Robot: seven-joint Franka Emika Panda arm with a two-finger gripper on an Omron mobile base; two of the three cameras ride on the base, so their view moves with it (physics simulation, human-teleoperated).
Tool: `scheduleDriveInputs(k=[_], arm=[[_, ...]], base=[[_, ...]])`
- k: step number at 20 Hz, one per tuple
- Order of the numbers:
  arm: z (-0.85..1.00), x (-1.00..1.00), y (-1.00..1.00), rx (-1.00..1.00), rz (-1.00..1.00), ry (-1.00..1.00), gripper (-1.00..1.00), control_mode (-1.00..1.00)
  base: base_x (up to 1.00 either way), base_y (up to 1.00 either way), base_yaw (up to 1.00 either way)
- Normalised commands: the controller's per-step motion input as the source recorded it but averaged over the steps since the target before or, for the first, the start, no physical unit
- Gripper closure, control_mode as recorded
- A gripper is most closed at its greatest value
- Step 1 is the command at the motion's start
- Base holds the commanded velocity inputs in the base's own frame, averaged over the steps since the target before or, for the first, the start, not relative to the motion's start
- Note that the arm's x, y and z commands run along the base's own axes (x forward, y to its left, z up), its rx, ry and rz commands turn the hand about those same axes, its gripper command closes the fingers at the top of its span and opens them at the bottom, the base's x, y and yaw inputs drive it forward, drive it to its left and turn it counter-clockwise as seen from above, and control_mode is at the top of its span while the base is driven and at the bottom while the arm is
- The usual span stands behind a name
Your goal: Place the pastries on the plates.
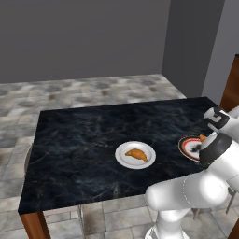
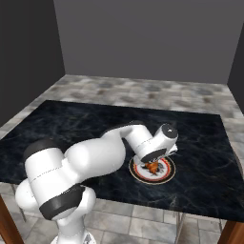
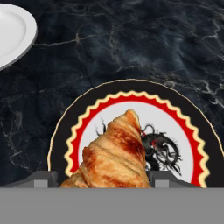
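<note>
One golden pastry (image 1: 136,154) lies on the plain white plate (image 1: 122,160) in the middle of the dark table; that plate's rim (image 3: 19,41) also shows in the hand view. A second pastry (image 3: 116,151) sits between my fingers, with my gripper (image 3: 103,179) shut on it. It hangs low over the white centre of the red and dark patterned plate (image 3: 192,127). I cannot tell whether it touches the plate. From the right base view, my gripper (image 2: 153,161) points down at that pastry (image 2: 152,167) and plate (image 2: 167,175), near the table's front edge.
The black marble table (image 1: 79,140) has brown wooden legs (image 1: 35,226). My own arm covers part of the patterned plate (image 1: 186,145) in the left base view. Grey walls stand behind, and a brown cabinet edge (image 1: 231,84) rises at the far right.
</note>
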Motion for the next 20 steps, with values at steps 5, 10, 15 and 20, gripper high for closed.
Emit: scheduleDriveInputs(k=[5, 10, 15, 20], arm=[[-0.27, 0.00, 0.00, 0.00, 0.00, 0.00, 1.00, -1.00], [-0.15, 0.00, 0.00, 0.00, 0.00, 0.00, 1.00, -1.00], [-0.14, 0.05, 0.00, 0.00, 0.00, 0.00, 1.00, -1.00], [-0.15, 0.09, 0.00, 0.00, 0.00, 0.00, 1.00, -1.00]], base=[[0.00, 0.00, 0.00], [0.00, 0.00, 0.00], [0.00, 0.00, 0.00], [0.00, 0.00, 0.00]])
